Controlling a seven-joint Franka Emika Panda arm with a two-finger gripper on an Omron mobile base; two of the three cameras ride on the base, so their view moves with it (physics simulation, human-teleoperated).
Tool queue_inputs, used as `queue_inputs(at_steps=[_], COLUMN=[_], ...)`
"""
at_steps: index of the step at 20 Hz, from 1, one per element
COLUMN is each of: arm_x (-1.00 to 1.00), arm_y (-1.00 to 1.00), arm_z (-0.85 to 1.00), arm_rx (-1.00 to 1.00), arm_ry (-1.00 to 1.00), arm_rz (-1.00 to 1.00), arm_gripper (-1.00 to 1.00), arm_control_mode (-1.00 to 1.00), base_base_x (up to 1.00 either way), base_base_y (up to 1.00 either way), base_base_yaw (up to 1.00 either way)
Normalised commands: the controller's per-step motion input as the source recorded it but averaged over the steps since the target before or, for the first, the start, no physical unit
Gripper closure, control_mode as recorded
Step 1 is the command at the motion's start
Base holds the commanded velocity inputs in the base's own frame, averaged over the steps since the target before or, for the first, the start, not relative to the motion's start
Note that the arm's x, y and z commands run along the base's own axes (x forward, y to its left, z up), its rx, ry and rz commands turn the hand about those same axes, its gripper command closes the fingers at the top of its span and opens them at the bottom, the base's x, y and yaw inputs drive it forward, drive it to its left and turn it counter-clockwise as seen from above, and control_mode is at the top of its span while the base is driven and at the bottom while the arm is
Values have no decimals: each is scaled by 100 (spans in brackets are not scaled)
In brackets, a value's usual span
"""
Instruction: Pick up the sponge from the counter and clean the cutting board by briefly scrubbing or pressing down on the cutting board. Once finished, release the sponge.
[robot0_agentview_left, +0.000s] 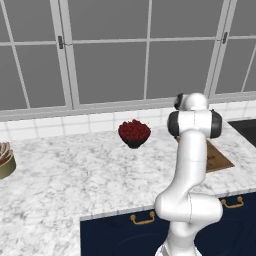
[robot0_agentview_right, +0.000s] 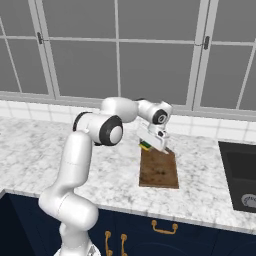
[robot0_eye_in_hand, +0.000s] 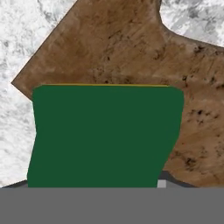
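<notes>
My gripper (robot0_agentview_right: 150, 144) is shut on the sponge (robot0_agentview_right: 144, 146), a small block with a green top and a yellow layer. It hangs over the far left corner of the brown wooden cutting board (robot0_agentview_right: 160, 171), which lies on the marble counter (robot0_agentview_right: 40, 145). In the hand view the sponge's green face (robot0_eye_in_hand: 105, 135) covers the fingers, with the board (robot0_eye_in_hand: 131, 48) close behind it and the counter (robot0_eye_in_hand: 26, 35) beside it. Whether the sponge touches the board I cannot tell. In the left base view my arm hides most of the board (robot0_agentview_left: 221, 161).
A dark bowl of red fruit (robot0_agentview_left: 134, 132) stands left of the board, near the tiled back wall. A brownish round object (robot0_agentview_left: 5, 160) sits at the counter's far left. A dark recessed unit (robot0_agentview_right: 242, 172) lies right of the board. Navy drawers with brass handles (robot0_agentview_right: 162, 229) are below.
</notes>
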Motion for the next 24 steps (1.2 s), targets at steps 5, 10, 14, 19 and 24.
queue_inputs(at_steps=[5, 10, 14, 19, 24], arm_x=[23, 13, 14, 15, 8], arm_y=[47, 34, -37, -73, -59], arm_z=[-40, -98, -6, 2, -80], arm_rx=[0, -11, 3, 5, -1], arm_ry=[3, 23, 22, 7, 25], arm_rz=[0, 0, 0, -3, -2], arm_gripper=[100, 100, 100, 100, 100], arm_control_mode=[-100, -100, -100, -100, -100], base_base_x=[0, 0, 0, 0, 0], base_base_y=[0, 0, 0, 0, 0], base_base_yaw=[0, 0, 0, 0, 0])
